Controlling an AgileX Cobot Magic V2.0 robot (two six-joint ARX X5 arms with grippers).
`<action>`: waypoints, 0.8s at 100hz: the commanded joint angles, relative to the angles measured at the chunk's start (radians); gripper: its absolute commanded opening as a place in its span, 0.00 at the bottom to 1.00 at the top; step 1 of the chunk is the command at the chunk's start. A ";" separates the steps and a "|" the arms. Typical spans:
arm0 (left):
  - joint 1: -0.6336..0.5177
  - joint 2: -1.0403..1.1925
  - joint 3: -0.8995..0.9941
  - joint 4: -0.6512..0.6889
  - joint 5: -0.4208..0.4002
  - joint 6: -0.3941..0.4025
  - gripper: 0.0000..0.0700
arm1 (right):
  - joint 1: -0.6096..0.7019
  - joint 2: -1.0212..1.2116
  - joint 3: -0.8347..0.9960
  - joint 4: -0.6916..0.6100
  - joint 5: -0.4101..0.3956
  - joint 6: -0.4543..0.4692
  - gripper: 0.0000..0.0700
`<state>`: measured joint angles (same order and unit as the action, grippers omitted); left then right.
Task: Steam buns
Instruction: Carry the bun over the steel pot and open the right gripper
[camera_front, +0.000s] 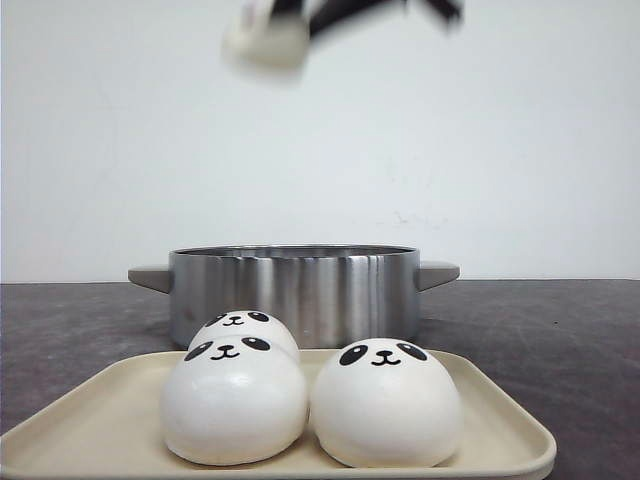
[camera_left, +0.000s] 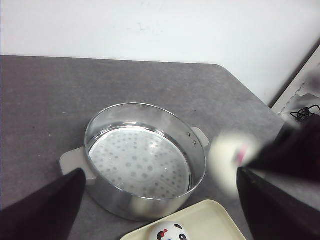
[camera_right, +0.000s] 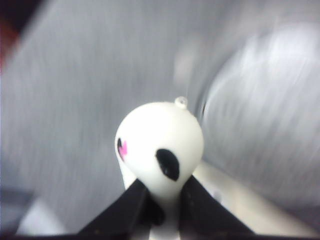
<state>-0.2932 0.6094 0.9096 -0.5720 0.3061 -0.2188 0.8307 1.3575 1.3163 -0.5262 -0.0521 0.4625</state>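
I carry one panda bun (camera_right: 159, 152) high over the steamer pot (camera_front: 293, 290), right gripper (camera_right: 160, 200) jaws pinched on it; three buns (camera_front: 310, 390) wait on the tray (camera_front: 500, 415). Left gripper (camera_left: 160, 200) gapes idle. Best slow down, centre, lower gently.

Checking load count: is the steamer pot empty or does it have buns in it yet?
Empty. The left wrist view shows the steamer pot with its perforated plate bare. Three buns sit on the tray; the right gripper holds a fourth bun.
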 joint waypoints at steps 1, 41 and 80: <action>-0.008 0.005 0.014 0.011 -0.003 0.017 0.84 | -0.013 0.031 0.074 0.023 0.064 -0.089 0.01; -0.009 0.006 0.014 0.010 -0.003 0.017 0.84 | -0.208 0.359 0.249 0.051 0.043 -0.190 0.01; -0.009 0.006 0.014 0.009 -0.002 0.016 0.84 | -0.287 0.653 0.249 0.084 0.023 -0.190 0.01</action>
<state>-0.2989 0.6094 0.9096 -0.5724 0.3058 -0.2188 0.5419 1.9743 1.5494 -0.4599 -0.0265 0.2836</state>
